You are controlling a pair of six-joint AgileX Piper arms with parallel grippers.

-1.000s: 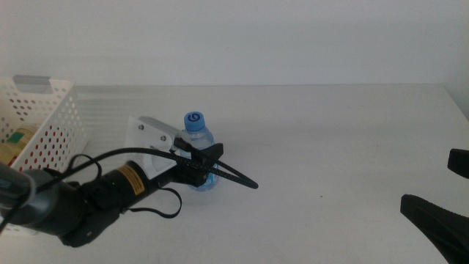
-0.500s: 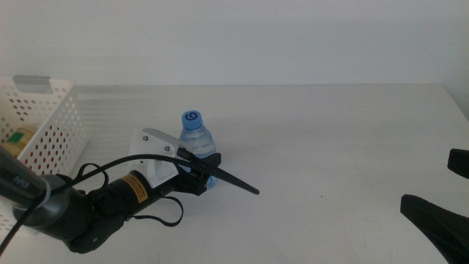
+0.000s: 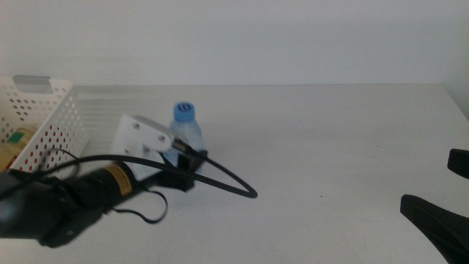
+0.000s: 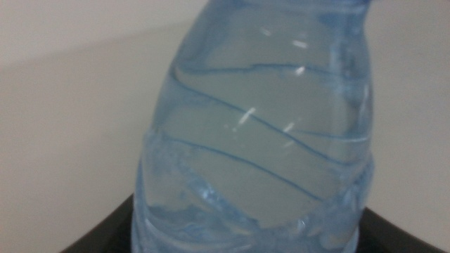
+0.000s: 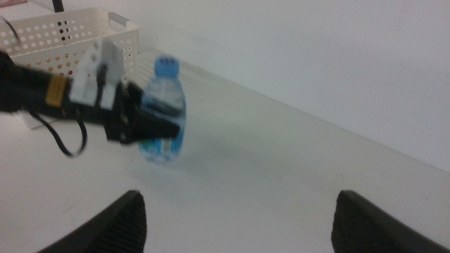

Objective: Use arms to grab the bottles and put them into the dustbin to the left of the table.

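Note:
A small clear water bottle (image 3: 185,132) with a blue cap stands tilted just right of the white perforated dustbin (image 3: 51,117). My left gripper (image 3: 189,157) is shut on its lower body. In the left wrist view the bottle (image 4: 260,133) fills the picture, with my dark jaws at its base on both sides. The right wrist view also shows the bottle (image 5: 164,112) held by the left gripper (image 5: 149,125). My right gripper (image 3: 440,209) waits open at the lower right of the table, its jaws wide apart in its own view (image 5: 242,225).
A yellow bottle with a green label (image 3: 15,139) lies inside the dustbin, and red shows through the holes. A black cable (image 3: 227,180) loops from the left arm over the white table (image 3: 330,132). The dustbin (image 5: 70,35) stands beyond the left arm.
The left gripper has carried the water bottle leftward toward the dustbin, and the arm has swung back. The right gripper has not moved.

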